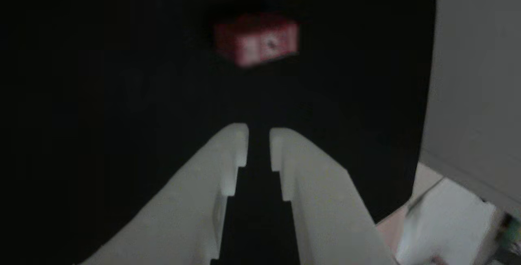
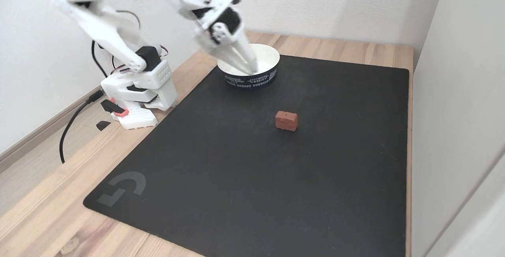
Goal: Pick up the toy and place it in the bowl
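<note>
Overhead, bowl (image 2: pixel 272 61) beside gripper (image 2: pixel 251 71).

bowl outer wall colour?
Dark band with white lettering on the bowl; inside is white. Clearest in the fixed view.

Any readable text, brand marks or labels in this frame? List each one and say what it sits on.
White lettering on the dark band around the round white bowl: too small and blurred to read for certain.
Grey angular logo, no letters, in the near corner of the black rectangular mat.
Small red ridged block: no text.
</note>
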### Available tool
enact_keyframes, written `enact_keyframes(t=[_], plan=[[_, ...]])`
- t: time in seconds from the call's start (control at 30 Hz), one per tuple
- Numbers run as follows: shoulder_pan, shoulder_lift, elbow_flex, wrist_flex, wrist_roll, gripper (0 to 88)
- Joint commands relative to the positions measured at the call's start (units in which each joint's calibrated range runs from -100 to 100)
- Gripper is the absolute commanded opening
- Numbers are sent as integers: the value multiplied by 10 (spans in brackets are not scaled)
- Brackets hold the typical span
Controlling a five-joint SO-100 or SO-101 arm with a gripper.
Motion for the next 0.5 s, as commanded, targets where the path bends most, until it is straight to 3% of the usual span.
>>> enact_keyframes(t=[0.0,0.47], plan=[[1,111,-130,-3,-2,26],[7,378,-456,164,3,26]])
